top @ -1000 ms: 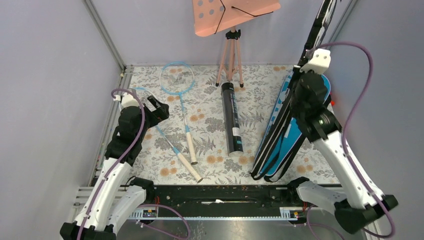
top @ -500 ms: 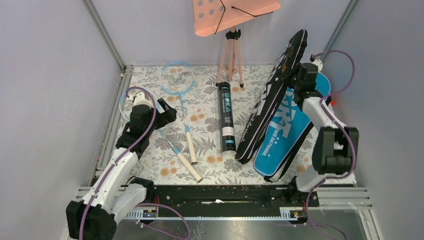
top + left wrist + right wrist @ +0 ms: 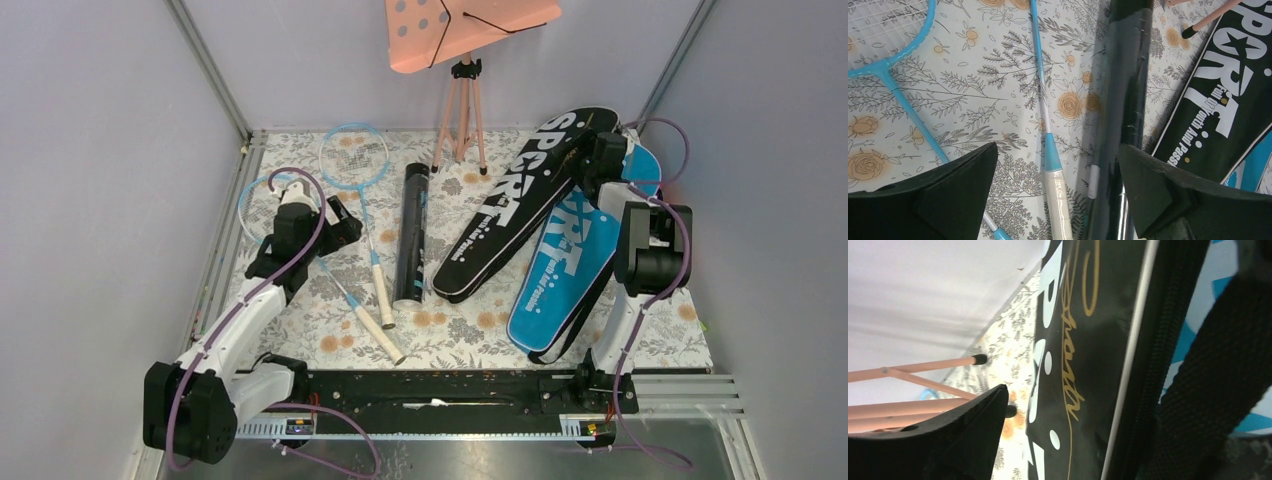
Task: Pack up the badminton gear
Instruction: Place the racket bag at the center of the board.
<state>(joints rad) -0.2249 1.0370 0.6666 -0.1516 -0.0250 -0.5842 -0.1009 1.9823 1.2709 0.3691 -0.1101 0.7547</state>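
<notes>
The black SPORT bag (image 3: pixel 510 205) lies flat and slantwise on the floral table, its top end on the blue SPORT bag (image 3: pixel 565 270). My right gripper (image 3: pixel 603 158) is at that top end, jaws apart, with the black bag (image 3: pixel 1083 365) running between them; one finger (image 3: pixel 948 440) stands clear of the bag. The black tube (image 3: pixel 412 235) lies to the bag's left. Two light-blue rackets (image 3: pixel 355 155) (image 3: pixel 350 300) lie further left. My left gripper (image 3: pixel 1058 192) hovers wide open above the rackets' shafts, left of the tube (image 3: pixel 1125 100). No shuttlecocks are in view.
A pink perforated board on a tripod (image 3: pixel 462 110) stands at the back, its feet near the tube's and the bag's far ends. Grey walls close in the table on the left, back and right. A black rail (image 3: pixel 430 390) runs along the near edge.
The right arm swung the black bag down from upright to flat, then its jaws opened. The tube shifted left. The left gripper moved right, toward the racket handles.
</notes>
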